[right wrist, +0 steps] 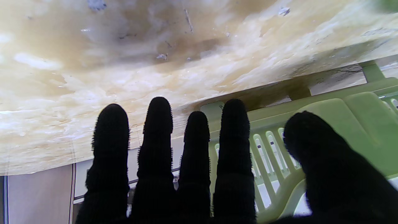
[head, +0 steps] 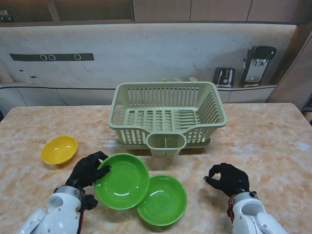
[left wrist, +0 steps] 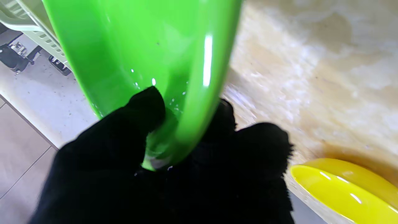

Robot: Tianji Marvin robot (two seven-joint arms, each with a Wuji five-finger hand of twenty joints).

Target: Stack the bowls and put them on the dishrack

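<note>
My left hand (head: 87, 169) is shut on the rim of a green bowl (head: 122, 180). In the left wrist view the thumb (left wrist: 143, 109) presses inside the green bowl (left wrist: 140, 46) and the other fingers sit behind its rim. This bowl is tilted, and its right edge overlaps a second green bowl (head: 162, 200) lying nearer to me on the table. A yellow bowl (head: 59, 149) rests upright at the left. The pale green dishrack (head: 165, 114) stands farther from me in the middle. My right hand (head: 228, 179) hovers at the right, holding nothing, and the fingers (right wrist: 158, 124) are apart.
The marble table (head: 263, 141) runs wide on both sides of the rack. A cutlery cup (head: 165, 145) juts from the rack's near side, close to the held bowl. Beyond the table, a toaster (head: 224, 76) and a coffee machine (head: 258, 65) stand on a counter.
</note>
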